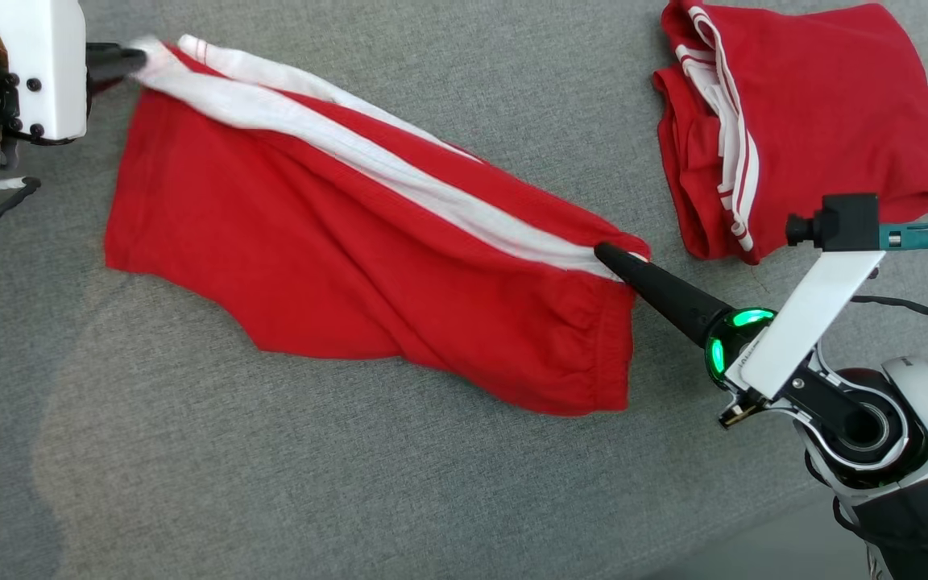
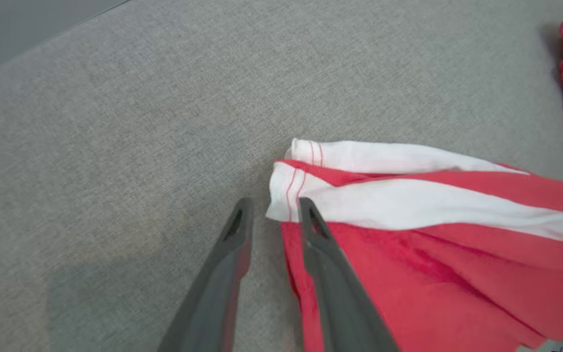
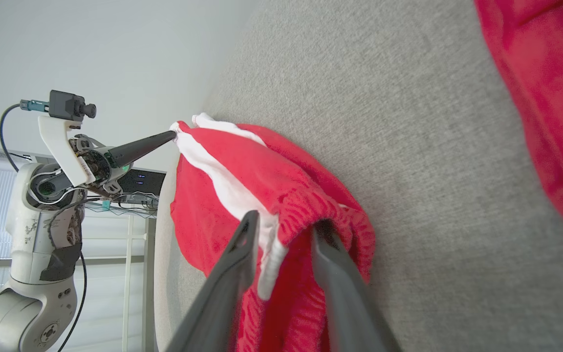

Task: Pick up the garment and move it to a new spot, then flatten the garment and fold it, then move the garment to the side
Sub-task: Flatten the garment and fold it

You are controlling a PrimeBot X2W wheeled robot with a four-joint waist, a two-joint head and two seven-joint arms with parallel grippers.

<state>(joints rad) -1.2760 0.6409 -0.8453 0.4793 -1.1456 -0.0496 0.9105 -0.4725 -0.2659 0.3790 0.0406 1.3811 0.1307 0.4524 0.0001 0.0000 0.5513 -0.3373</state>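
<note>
The garment [image 1: 351, 266] is a pair of red shorts with a white side stripe, folded in half lengthwise on the grey cloth surface [image 1: 271, 483]. My left gripper [image 1: 130, 60] is at its upper-left hem corner. In the left wrist view that gripper [image 2: 274, 208] stands open, with the white corner of the garment [image 2: 433, 254] lying just beyond and partly between the tips. My right gripper [image 1: 605, 251] is at the waistband corner on the right. In the right wrist view the right gripper [image 3: 286, 222] has its fingers apart, with the gathered waistband of the garment [image 3: 242, 161] between them.
A second red garment [image 1: 802, 121] with white stripes lies folded at the back right, close to my right arm. The surface's edge runs across the lower right corner [image 1: 722, 532]. Bare grey surface extends in front of the shorts.
</note>
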